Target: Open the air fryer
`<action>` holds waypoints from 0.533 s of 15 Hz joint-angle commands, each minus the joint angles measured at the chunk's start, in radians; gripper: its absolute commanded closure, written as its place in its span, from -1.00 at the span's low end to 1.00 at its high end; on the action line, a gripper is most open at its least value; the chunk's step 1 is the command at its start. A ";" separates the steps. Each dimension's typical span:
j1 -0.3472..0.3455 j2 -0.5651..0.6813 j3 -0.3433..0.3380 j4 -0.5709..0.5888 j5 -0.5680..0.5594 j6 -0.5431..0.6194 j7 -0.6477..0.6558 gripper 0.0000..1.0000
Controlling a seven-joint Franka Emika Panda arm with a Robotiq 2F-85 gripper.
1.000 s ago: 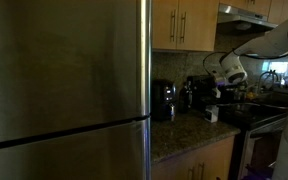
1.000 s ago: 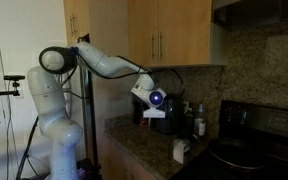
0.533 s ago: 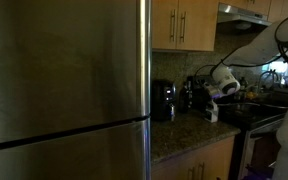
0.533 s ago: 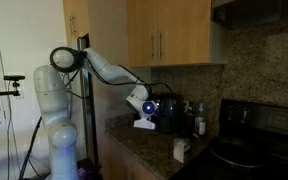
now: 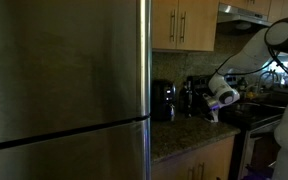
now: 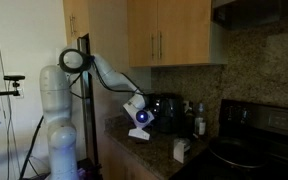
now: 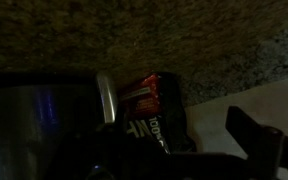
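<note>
Gripper (image 6: 140, 128) hangs low over the counter (image 5: 184, 128), facing the air fryer (image 5: 163, 100) at its back edge, probably lining up on the handle; it is open.

The gripper is open, though small in both exterior views, dark and blurred in wrist view. Cuts the fridge (image 5: 64, 80) off at three edges.
</note>
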State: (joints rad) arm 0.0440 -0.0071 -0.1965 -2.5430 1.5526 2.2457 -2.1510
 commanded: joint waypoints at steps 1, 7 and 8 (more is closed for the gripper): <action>-0.048 0.026 0.053 0.005 0.269 -0.012 -0.119 -1.00; -0.052 0.099 0.078 0.027 0.748 -0.112 -0.481 -1.00; -0.051 0.117 0.080 0.037 0.798 -0.139 -0.536 -1.00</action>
State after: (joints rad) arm 0.0164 0.0563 -0.1412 -2.5427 2.2268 2.1732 -2.5471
